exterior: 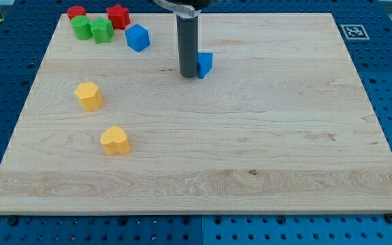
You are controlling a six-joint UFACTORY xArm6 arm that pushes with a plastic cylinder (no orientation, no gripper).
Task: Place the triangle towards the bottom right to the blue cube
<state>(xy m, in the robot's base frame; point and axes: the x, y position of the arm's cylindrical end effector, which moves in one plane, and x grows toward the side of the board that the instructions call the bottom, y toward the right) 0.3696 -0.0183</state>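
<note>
A blue cube (137, 37) sits near the view's top left. A small blue triangle block (205, 64) lies to its right and a little lower, partly hidden by my rod. My tip (188, 75) rests on the wooden board (250, 150), touching or nearly touching the triangle's left side. The tip stands between the cube and the triangle, closer to the triangle.
At the view's top left are a red block (76, 12), a red star-like block (118, 15) and two green blocks (82, 28) (102, 30). A yellow block (88, 95) and a yellow heart-like block (115, 140) lie at the left. A marker tag (354, 30) sits off the top right corner.
</note>
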